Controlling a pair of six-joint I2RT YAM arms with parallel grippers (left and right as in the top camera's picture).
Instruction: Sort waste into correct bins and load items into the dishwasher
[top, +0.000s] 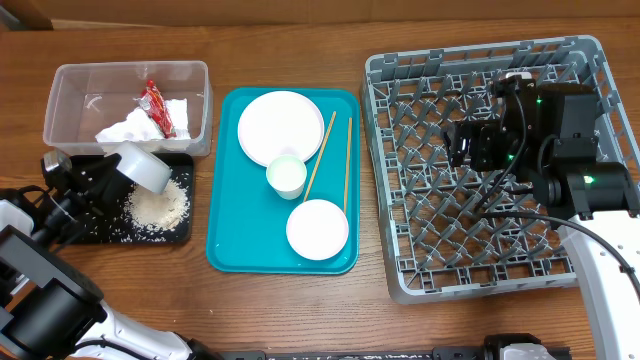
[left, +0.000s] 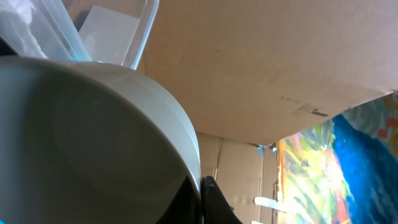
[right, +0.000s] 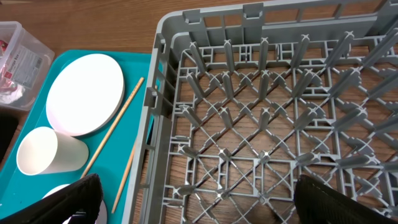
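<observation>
Closest to my left wrist lens is a white round bowl (left: 93, 143), its curved wall filling most of that view. My left gripper (top: 118, 172) is clamped on its rim and holds it tipped above the shallow black rectangular tray (top: 180, 232).

Biggest on the table is the large square grey plastic dish rack (top: 430, 240) at the right, with nothing in it. My right gripper (top: 460, 145) hangs over its pegs, fingers spread wide and holding nothing.

Just left of the rack lies the teal rectangular tray (top: 230, 230). Left of that, the clear rectangular plastic tub (top: 70, 90) sits at the far edge, with the black tray in front of it.

On the teal tray, a white round plate (top: 280, 127) is at the far end and a second white round bowl (top: 317, 229) at the near end. The small white cup (top: 287, 176) stands between them, touching the plate's edge. Two thin wooden chopsticks (top: 348, 165) lie lengthwise to their right.

Inside the tub, the crumpled white paper napkin (top: 125, 130) lies beside the crumpled red-and-white wrapper (top: 157, 108).

Loose white rice grains (top: 160, 205) are heaped on the black tray under the tipped bowl.
</observation>
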